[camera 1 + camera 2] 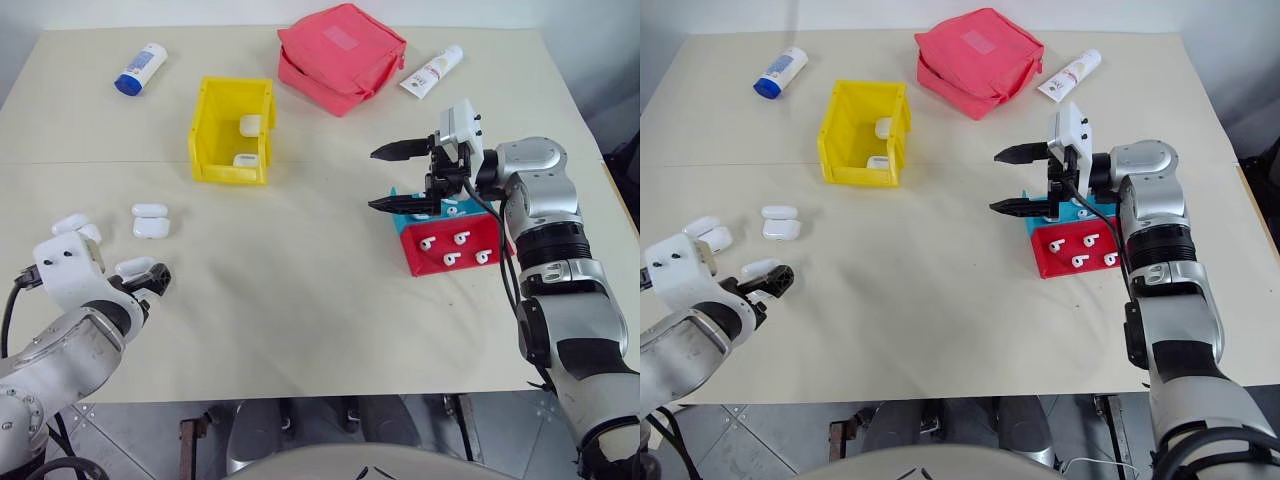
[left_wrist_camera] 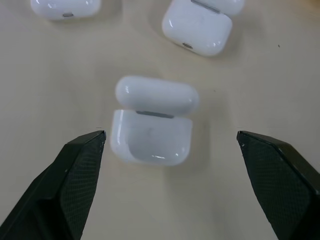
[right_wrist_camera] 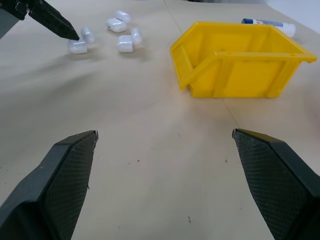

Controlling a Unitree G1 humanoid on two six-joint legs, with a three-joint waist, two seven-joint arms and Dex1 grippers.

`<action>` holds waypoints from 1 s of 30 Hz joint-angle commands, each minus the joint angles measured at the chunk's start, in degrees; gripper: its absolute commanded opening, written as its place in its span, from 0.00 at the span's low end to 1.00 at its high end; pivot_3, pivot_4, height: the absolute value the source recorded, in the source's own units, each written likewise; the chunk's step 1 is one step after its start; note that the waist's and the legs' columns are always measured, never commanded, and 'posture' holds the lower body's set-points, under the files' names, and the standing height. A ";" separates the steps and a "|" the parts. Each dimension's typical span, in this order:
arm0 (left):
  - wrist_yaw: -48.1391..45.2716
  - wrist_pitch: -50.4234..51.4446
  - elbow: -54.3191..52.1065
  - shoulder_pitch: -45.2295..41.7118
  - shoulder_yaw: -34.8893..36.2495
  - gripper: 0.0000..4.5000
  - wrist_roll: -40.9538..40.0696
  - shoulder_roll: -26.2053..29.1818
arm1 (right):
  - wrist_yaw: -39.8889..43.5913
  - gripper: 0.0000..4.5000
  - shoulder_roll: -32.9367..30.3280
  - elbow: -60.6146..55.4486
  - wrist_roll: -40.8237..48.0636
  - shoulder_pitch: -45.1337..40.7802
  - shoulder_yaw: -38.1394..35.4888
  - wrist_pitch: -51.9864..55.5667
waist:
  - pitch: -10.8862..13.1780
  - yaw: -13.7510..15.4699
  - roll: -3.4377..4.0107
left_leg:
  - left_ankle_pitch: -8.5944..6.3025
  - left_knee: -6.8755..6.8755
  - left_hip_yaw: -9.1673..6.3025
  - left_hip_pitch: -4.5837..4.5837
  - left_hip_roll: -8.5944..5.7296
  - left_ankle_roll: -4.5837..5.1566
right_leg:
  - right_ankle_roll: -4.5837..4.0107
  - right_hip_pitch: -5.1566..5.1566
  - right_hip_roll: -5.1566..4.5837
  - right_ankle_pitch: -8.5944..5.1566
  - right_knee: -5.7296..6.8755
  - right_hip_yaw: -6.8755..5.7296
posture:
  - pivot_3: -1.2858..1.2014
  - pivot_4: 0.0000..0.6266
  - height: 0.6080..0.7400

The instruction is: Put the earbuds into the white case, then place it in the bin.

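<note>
Our left gripper (image 2: 170, 145) is spread wide, straddling the open white case (image 2: 151, 129) lower left, ready to grasp. Our right gripper (image 1: 400, 178) hangs released, holding nothing, above the earbuds (image 1: 452, 238).

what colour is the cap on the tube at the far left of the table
Blue: the white tube has a blue cap, clearest in the left eye view.

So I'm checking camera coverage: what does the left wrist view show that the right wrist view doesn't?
Left wrist view alone: the hinge of the white case, lying ahead of the open left pincer. Right wrist view alone: the yellow bin, a blue-capped tube behind it, and the open right pincer. Both: the beige table and nearby white cases.
</note>
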 commanded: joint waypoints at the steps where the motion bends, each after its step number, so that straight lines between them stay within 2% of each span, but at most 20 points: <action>1: 1.88 -3.43 1.41 0.04 -1.86 0.99 -3.37 4.26 | 1.21 1.00 -0.20 -1.12 0.50 -1.25 -0.30 -0.10 | 0.00 0.09 0.00 | 0.00 0.00 0.00 0.00 -0.01 0.00 | 0.00 0.00 0.00 0.00 0.01 0.00 | 0.52 0.24 1.00; 9: -0.62 -6.62 4.32 2.68 -1.98 0.99 -7.16 12.04 | 1.11 1.00 -0.62 -1.71 0.47 -0.68 -0.36 0.00 | 0.03 0.30 0.04 | 0.01 -0.02 -0.01 -0.01 -0.02 -0.02 | -0.01 0.00 0.00 -0.01 -0.04 -0.01 | 0.52 0.24 1.00; 15: -5.42 -6.21 7.22 1.45 -5.15 0.99 -5.35 13.90 | 0.64 1.00 -0.45 -1.50 0.37 -0.89 -0.45 -0.18 | 0.03 0.87 0.05 | 0.01 -0.02 0.00 -0.01 -0.06 -0.02 | -0.01 0.00 0.00 -0.01 -0.04 -0.01 | 0.52 0.24 1.00; 23: -10.77 -4.83 11.06 1.66 -5.26 0.99 -3.13 15.53 | 0.76 1.00 -0.58 -1.30 0.20 -0.70 -0.37 -0.33 | 0.04 1.11 0.06 | 0.01 -0.02 0.00 -0.02 -0.06 -0.03 | -0.01 0.00 0.00 -0.01 -0.05 -0.01 | 0.52 0.24 1.00; 30: -19.27 0.12 14.36 1.10 -4.94 0.99 -0.11 18.81 | 0.62 1.00 -0.35 -1.15 -0.14 -0.82 -0.35 -0.33 | 0.04 1.11 0.07 | 0.01 -0.03 0.00 -0.02 -0.06 -0.03 | -0.01 0.00 0.00 -0.01 -0.06 -0.02 | 0.52 0.24 1.00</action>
